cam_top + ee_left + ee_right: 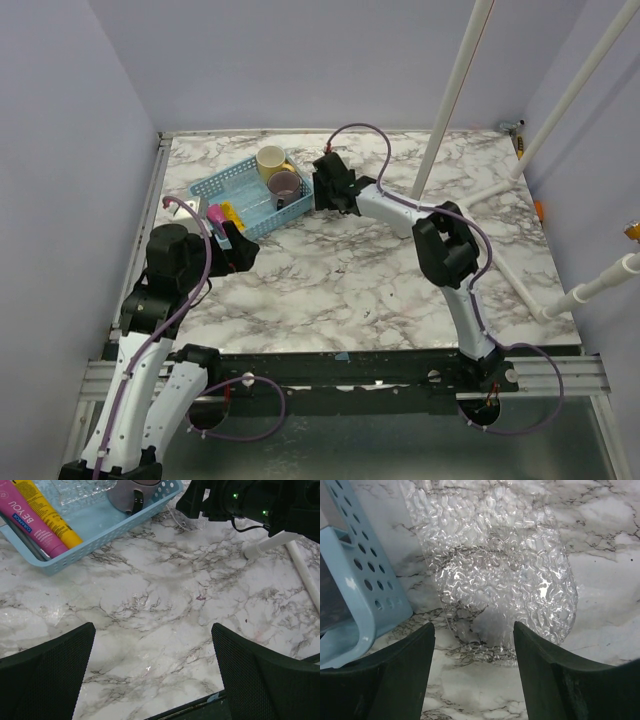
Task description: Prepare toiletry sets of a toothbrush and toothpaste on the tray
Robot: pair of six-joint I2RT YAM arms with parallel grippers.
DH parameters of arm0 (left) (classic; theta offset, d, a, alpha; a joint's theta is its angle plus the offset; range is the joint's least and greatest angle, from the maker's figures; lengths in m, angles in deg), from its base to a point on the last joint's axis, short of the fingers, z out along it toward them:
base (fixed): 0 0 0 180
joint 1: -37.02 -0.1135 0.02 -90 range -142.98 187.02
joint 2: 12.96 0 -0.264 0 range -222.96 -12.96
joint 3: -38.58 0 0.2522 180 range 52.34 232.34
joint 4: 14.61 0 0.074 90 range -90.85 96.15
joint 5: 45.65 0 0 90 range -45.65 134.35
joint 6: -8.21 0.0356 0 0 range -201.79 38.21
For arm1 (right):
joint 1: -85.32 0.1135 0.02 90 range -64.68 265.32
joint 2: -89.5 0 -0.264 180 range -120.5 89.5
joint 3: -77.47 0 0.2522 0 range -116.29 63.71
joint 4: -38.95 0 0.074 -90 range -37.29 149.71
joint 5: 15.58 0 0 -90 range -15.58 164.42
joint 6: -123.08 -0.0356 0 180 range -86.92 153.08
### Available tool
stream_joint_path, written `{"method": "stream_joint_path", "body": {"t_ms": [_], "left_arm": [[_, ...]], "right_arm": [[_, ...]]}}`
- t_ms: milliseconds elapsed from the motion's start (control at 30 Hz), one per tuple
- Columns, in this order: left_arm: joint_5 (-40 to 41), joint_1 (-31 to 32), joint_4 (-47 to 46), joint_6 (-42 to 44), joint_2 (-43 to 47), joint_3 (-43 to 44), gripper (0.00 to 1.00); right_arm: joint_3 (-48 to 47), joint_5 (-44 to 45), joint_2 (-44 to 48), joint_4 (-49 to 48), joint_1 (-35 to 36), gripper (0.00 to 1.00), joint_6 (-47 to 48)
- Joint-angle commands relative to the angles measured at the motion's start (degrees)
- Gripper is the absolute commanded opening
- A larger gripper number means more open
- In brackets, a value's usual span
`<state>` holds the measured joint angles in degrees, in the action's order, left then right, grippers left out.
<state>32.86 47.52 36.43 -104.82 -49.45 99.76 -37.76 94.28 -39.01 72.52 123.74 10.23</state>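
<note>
Marble-veined tabletop carries pale-blue perforated plastic tray (100, 542); soft pink plastic tube (30, 522) and yellow tube (50, 515) lie inside, ahead-left of left gripper (152, 645) — wide apart, empty; right gripper (473, 630) likewise; tubes judged light, squashy — pinch mid-body.

The pink tube (35, 524) reads "BE YOU"; its smaller print is illegible.

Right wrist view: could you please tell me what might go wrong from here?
The open right pincer faces crinkly clear plastic; closing might crush it or let it slip. The pincer sits close to the blue tray's wall, so a sideways move could shove the tray and disturb the pink tube and yellow tube inside.
</note>
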Motion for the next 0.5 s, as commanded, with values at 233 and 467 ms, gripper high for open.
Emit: {"method": "stream_joint_path", "body": {"t_ms": [233,467], "left_arm": [[-0.42,-0.22,-0.88,0.36,2.23,-1.09,0.99],[-0.07,-0.22,-0.89,0.35,2.9,-1.19,0.99]], "right_arm": [[-5.2,1.02,-4.54,1.76,-2.54,0.66,0.6],[-7.15,1.53,-6.78,2.62,-2.68,0.64,0.41]]}}
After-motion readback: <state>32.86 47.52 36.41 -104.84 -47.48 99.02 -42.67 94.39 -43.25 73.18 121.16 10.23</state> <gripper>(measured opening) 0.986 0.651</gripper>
